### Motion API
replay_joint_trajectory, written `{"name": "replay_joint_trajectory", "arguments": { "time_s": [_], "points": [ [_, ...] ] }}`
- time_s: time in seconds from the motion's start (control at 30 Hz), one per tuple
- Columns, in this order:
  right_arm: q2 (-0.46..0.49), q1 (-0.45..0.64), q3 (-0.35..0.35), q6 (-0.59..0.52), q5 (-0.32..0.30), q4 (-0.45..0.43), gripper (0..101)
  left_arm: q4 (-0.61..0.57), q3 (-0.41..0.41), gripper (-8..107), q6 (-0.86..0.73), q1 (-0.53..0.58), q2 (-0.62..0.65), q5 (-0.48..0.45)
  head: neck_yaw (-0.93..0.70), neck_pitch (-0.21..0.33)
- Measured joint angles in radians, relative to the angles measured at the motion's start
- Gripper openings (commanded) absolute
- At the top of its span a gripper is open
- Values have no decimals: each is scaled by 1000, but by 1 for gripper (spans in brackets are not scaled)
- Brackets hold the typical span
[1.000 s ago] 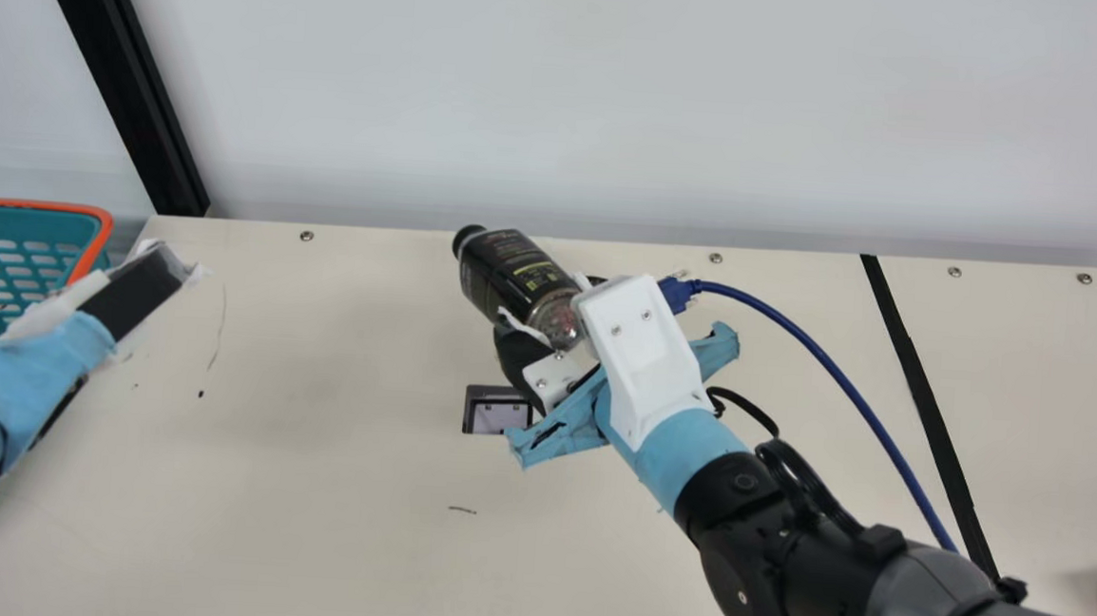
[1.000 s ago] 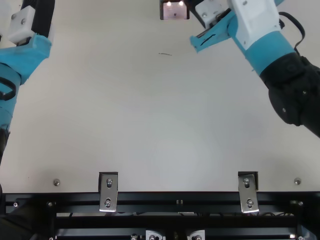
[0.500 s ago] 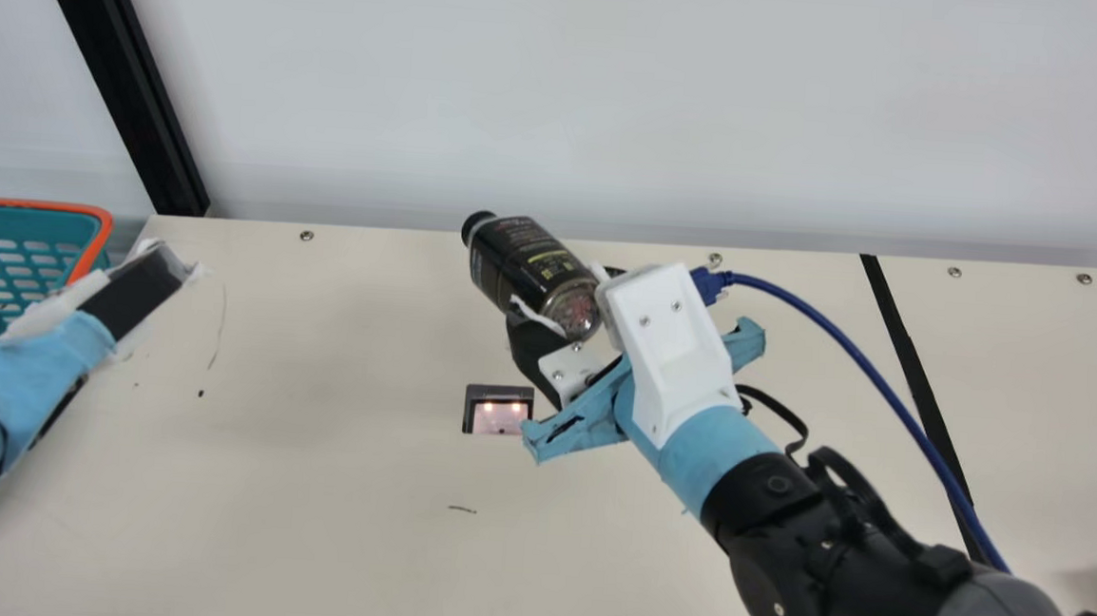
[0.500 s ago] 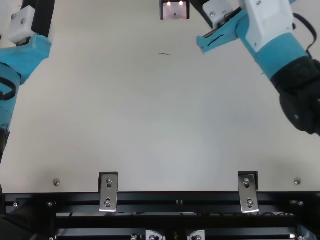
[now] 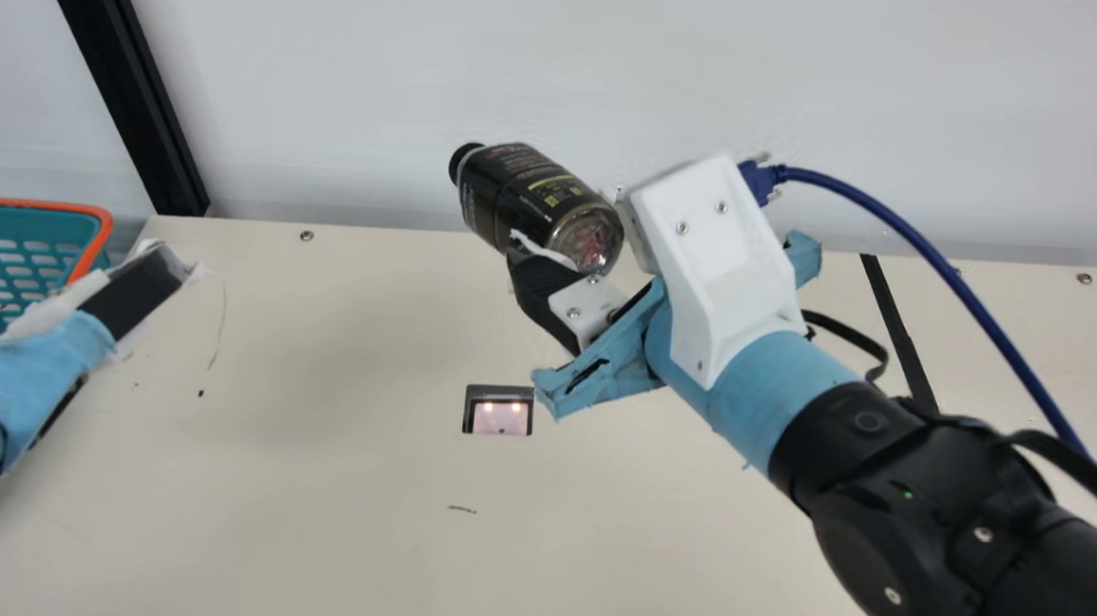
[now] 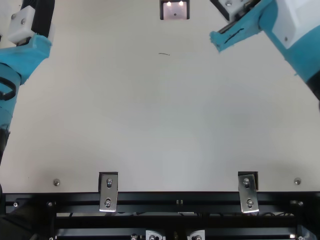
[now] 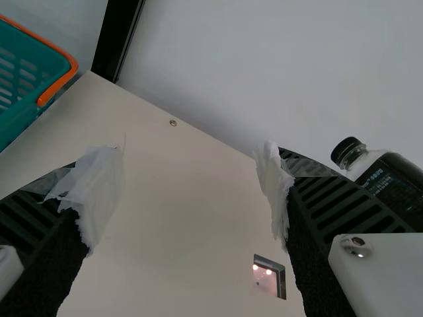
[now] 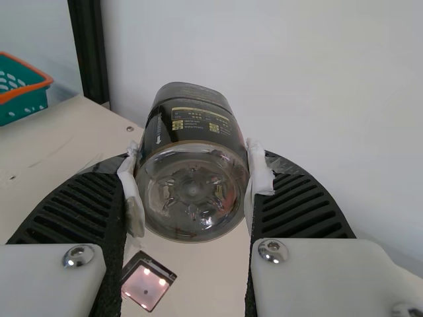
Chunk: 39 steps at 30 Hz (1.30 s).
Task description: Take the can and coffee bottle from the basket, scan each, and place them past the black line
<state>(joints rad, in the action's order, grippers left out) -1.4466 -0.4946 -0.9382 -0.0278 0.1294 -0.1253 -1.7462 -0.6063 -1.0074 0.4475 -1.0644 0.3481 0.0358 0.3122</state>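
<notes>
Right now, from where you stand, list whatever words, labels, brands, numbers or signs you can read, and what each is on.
Coffee bottle: white and yellow print on a dark label, too small to quote.
Scanner: no print that I can make out.
Short dark mark on the table: a stroke, not writing.

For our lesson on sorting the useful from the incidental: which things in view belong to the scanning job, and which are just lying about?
Part of the job:
- coffee bottle, gripped by the right gripper
- lit scanner in the tabletop
- teal basket
- black line

Just there:
- short pen stroke
- black post
- metal brackets
</notes>
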Motion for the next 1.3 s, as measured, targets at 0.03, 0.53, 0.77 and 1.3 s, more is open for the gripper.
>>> {"name": "replay_joint_trajectory", "arguments": {
  "time_s": [0.03, 0.53, 0.77, 1.3],
  "points": [
    [11, -6, -10, 12, -31, -14, 0, 0, 0, 90, 0, 0, 0, 0, 0, 0],
    [173, -2, -119, -109, -380, 125, 0, 0, 0, 90, 0, 0, 0, 0, 143, 0],
    [219, 88, -126, -243, -461, 229, 0, 0, 0, 90, 0, 0, 0, 0, 363, 0],
    [288, 296, -85, -428, -521, 348, 0, 0, 0, 90, 0, 0, 0, 0, 650, 26]
  ]
}}
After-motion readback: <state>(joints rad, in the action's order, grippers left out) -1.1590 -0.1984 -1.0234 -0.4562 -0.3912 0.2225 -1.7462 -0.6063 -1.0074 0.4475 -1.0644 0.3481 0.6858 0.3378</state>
